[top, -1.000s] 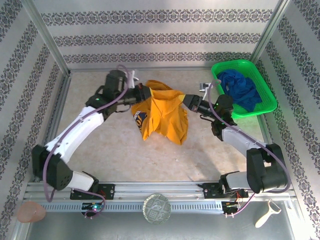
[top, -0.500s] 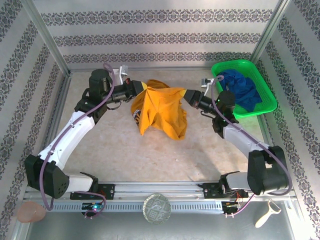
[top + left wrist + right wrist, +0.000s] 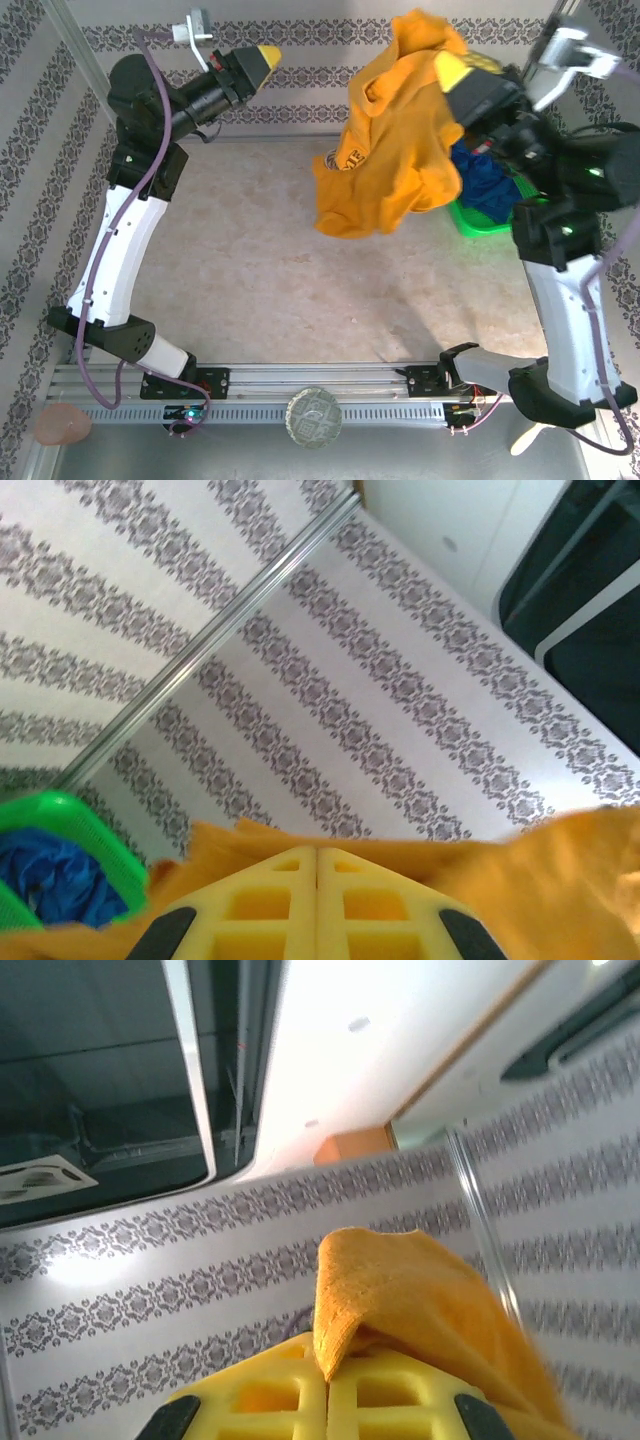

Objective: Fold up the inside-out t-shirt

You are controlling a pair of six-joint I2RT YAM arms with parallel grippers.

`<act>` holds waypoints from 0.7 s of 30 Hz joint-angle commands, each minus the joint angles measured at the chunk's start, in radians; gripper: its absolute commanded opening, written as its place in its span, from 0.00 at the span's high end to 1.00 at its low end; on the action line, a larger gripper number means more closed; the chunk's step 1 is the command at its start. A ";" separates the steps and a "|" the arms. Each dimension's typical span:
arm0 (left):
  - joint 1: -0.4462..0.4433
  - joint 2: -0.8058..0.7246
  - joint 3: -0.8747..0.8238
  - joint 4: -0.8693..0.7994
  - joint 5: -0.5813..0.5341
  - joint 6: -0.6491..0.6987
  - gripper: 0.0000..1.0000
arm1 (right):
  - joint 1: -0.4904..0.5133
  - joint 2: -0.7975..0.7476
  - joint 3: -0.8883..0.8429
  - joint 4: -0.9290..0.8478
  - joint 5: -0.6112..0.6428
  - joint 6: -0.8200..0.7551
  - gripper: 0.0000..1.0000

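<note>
Patterned walls, beige table (image 3: pixel 250 280) below — shirt (image 3: pixel 390 150) hanging high beside basket (image 3: pixel 470 222), pinched in closed jaws of R gripper (image 3: pixel 450 72), prob. to shake it loose; L gripper (image 3: pixel 265 55) closed tight, empty, well apart.

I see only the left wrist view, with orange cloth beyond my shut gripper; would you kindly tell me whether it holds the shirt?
Observer: No; from above, the left gripper is shut on nothing, apart from the mustard orange-yellow cloth t-shirt.
Operator: What is holding it up?
Observer: The right gripper, raised high, is shut on a fold of the shirt, which hangs from it.
</note>
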 commanded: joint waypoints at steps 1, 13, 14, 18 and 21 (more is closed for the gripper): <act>0.014 0.063 -0.011 -0.106 -0.013 0.022 1.00 | 0.008 0.074 -0.005 -0.156 0.045 -0.083 1.00; 0.117 0.020 -0.541 -0.110 -0.075 0.285 0.99 | 0.077 0.271 -0.481 -0.038 0.149 -0.157 1.00; 0.118 0.002 -0.569 -0.120 -0.084 0.304 0.97 | 0.091 0.303 -0.482 -0.025 0.163 -0.161 1.00; 0.125 -0.093 -0.674 -0.137 -0.106 0.327 0.90 | 0.160 0.492 -0.373 -0.008 0.220 -0.166 1.00; 0.125 -0.159 -0.741 -0.143 -0.133 0.314 0.81 | 0.197 0.665 -0.209 -0.032 0.255 -0.152 1.00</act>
